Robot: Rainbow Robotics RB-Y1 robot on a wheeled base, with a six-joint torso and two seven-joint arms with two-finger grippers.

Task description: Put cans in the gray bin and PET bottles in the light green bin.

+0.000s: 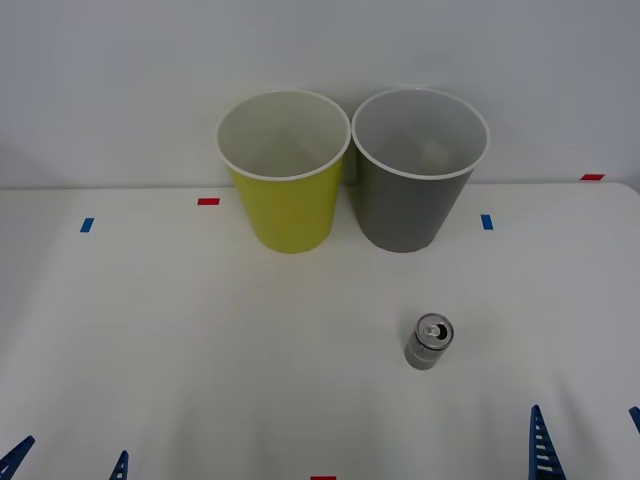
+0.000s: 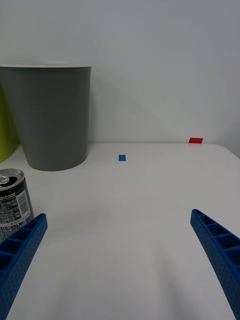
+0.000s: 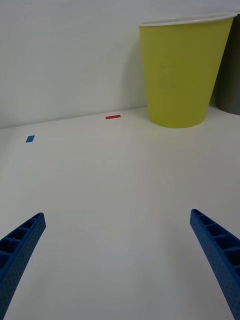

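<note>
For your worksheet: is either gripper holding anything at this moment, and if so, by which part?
Nothing is held. Both the left gripper and the right gripper are open over the table; the can stands free near the gray bin.

Table [image 1: 150,330] surface open across the near and left side. Only low obstacle is the can [image 1: 429,342], upright, right of centre, well apart from both bins. Light green bin [image 1: 285,170] and gray bin [image 1: 418,168] stand side by side at the back, almost touching, no passable gap between them; both mouths open from above. Right end effector [image 2: 117,250] spread wide, can just beside one finger. Left end effector [image 3: 117,250] spread wide, bare table ahead up to the light green bin.
</note>
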